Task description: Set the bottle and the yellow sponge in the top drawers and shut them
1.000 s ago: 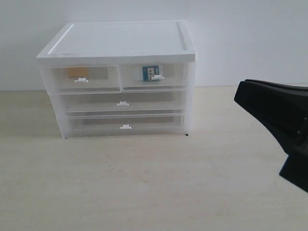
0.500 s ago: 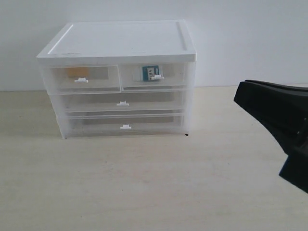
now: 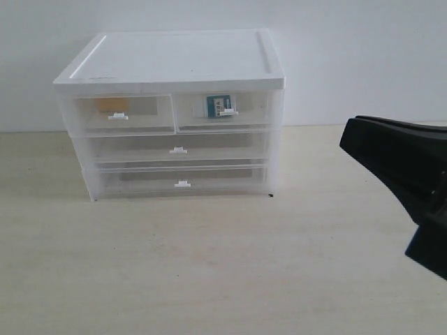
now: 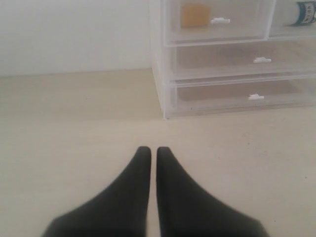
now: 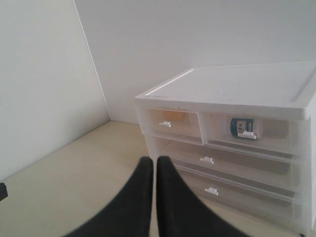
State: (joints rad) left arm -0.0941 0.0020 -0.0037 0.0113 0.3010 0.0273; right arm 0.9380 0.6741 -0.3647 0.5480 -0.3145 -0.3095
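Observation:
The yellow sponge (image 3: pixel 110 105) lies inside the left top drawer (image 3: pixel 122 115), which stands pushed in; the sponge (image 4: pixel 194 15) also shows through the drawer wall in the left wrist view. The bottle (image 3: pixel 220 106) lies inside the right top drawer (image 3: pixel 223 112), also pushed in, with its blue-teal label (image 5: pixel 240 126) facing out. My left gripper (image 4: pixel 154 150) is shut and empty, low over the table, well away from the cabinet. My right gripper (image 5: pixel 154 162) is shut and empty, off the cabinet's front; its fingertips are in the exterior view, pointing in from the right edge there.
The white translucent cabinet (image 3: pixel 174 59) stands at the back of the pale wooden table (image 3: pixel 209 265) against a white wall. Two wider drawers (image 3: pixel 178 150) sit below the top pair, both pushed in.

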